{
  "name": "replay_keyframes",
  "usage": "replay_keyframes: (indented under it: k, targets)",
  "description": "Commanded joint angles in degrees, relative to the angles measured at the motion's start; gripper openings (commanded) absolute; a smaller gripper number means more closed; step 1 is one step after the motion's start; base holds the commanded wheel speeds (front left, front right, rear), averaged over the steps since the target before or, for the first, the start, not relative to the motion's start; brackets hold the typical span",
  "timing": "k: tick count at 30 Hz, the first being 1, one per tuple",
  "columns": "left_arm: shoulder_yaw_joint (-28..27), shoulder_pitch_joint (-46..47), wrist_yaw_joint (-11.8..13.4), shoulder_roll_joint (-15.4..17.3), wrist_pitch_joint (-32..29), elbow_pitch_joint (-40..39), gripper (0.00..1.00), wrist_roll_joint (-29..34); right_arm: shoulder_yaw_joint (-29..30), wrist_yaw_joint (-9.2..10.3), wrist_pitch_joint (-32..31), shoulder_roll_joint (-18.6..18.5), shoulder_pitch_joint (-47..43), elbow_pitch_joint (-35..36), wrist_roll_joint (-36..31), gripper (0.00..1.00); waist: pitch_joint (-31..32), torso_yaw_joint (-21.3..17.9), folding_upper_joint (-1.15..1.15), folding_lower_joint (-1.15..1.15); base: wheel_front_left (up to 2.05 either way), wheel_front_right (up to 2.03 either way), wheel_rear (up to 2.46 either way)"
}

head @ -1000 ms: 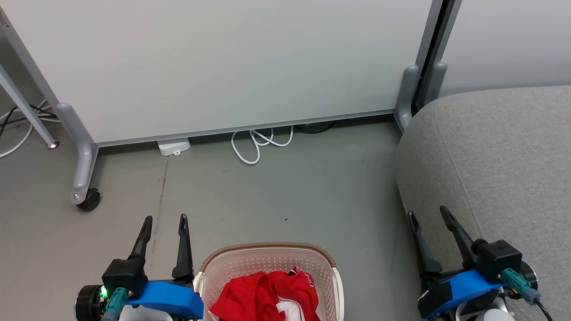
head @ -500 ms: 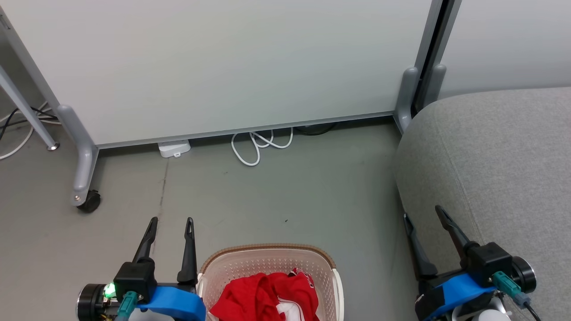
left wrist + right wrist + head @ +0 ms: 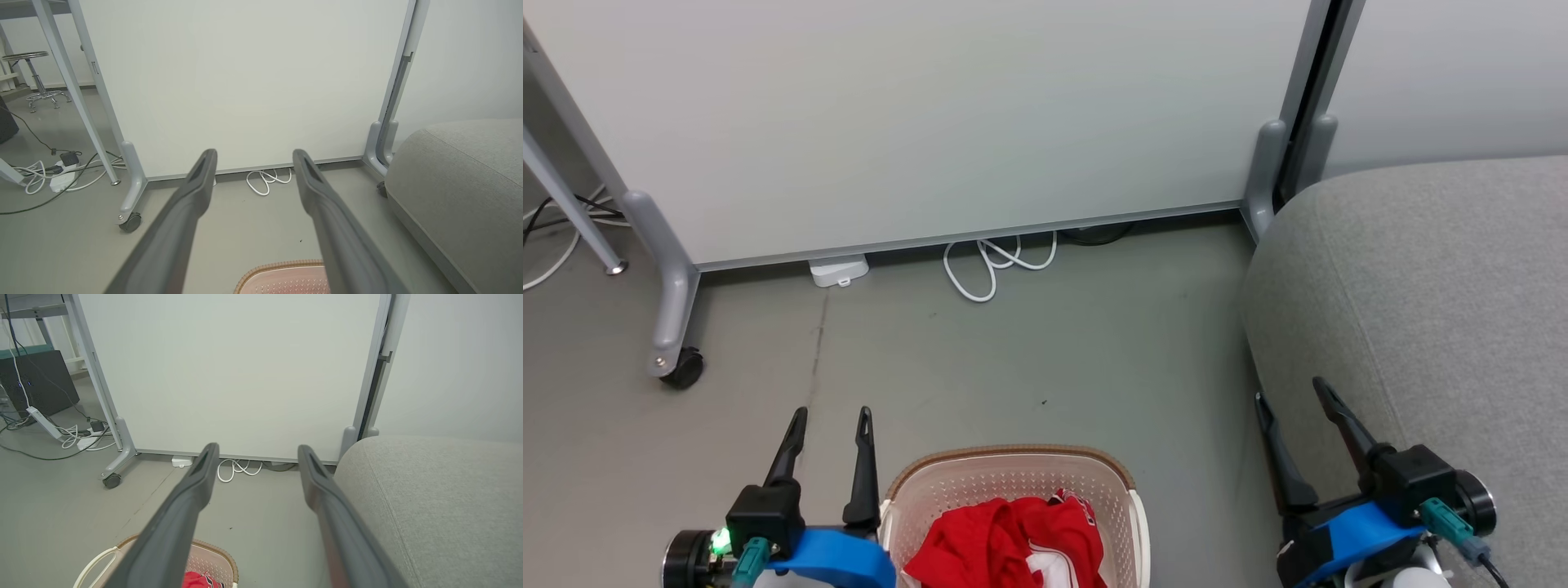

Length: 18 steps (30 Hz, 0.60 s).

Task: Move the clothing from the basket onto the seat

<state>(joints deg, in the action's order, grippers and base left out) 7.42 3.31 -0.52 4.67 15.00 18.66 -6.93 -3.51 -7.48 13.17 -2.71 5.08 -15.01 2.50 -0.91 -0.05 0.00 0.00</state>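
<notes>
An office or lab: wheeled partition panel [image 3: 931,122], floor cables [image 3: 1001,255], power strip [image 3: 41,418].

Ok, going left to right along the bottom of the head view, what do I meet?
First the left gripper with two long dark fingers → cream-white perforated plastic basket with brown rim → right gripper, same dark fingers.

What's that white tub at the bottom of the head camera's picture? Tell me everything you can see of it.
It is a cream-white plastic laundry basket, with rounded corners, walls pierced by rows of small holes and a brown woven-looking band around its rim. It stands upright on the grey floor, cut off by the head view's lower edge. Crumpled red clothing with white patches lies inside it. A pale loop handle shows at its side.
</notes>
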Motion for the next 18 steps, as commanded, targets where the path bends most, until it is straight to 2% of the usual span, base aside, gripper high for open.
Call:
replay_keyframes:
  k: [1,8,18]
  targets:
    - [-0.44,-0.37,-0.26,-0.18,0.27,1.03,1.0,-0.62,-0.61,-0.03,0.22,-0.33,0.97,0.13,0.63,1.0,-0.58,-0.97,0.0,0.0,0.0,0.0,0.0]
    - [-1.6,1.67,-0.74,-0.33,0.2,5.95,1.0,-2.76,-2.17,-0.03,0.67,-0.31,2.61,0.93,1.27,1.0,-4.39,-5.32,0.0,0.0,0.0,0.0,0.0]
    - [-0.01,10.93,-3.31,2.01,-5.36,20.25,1.0,-3.17,-4.43,-0.03,1.55,-0.26,6.95,2.72,2.79,1.0,-15.97,-12.15,0.0,0.0,0.0,0.0,0.0]
